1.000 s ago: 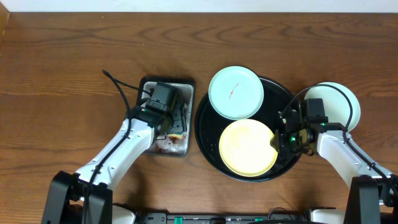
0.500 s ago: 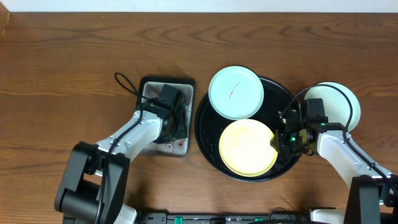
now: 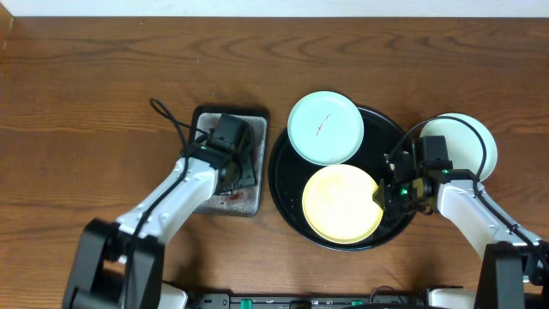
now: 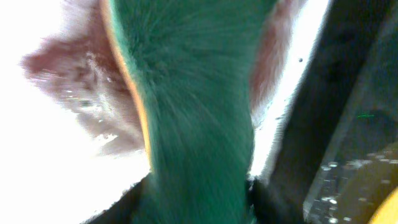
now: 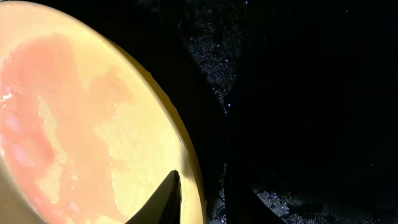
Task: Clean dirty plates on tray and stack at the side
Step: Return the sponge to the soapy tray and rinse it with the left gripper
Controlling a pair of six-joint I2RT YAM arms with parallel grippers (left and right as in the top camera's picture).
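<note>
Yellow plate (image 3: 341, 204) lies flat in the near half of the tray (image 3: 285, 176). The right wrist view shows a thin pink film across its inside, so prob. wetted but not wiped clean yet. Right gripper (image 3: 383, 196) is at the plate's right rim: one finger (image 5: 165, 202) sits over the lip and the other is a dark shape outside it, so it reads as pinching the rim. Likely reason: pin the plate so it won't skate while scrubbed, or get ready to lift it; can't say which.

Mint plate (image 3: 324, 128) sits far-left, overhanging the tray's far rim, w/ a red streak (image 3: 322, 125) on it, so it's uncleaned. Its near edge meets the yellow plate's far edge; touching or overlapping, can't tell. A pale plate (image 3: 467, 142) rests on the tabletop (image 3: 103, 77) just right of the tray, partly under the right arm's wrist and cable. Prob. the start of the stack.

Grey pan (image 3: 206, 118) is just left of the tray, w/ reddish water in it. Left gripper (image 3: 238, 167) is down inside. Its wrist view is blurred and mostly green scrub pad (image 4: 193, 112), which runs out from btwn dark shapes I take for the fingers, so it seems clamped on the pad. Prob. rinsing it.

Poses: right arm comes from near-right, forearm angled far-left, wrist low over the tray's right side. Left arm comes from near-left, forearm diagonal to far-right, wrist pitched down into the pan.
</note>
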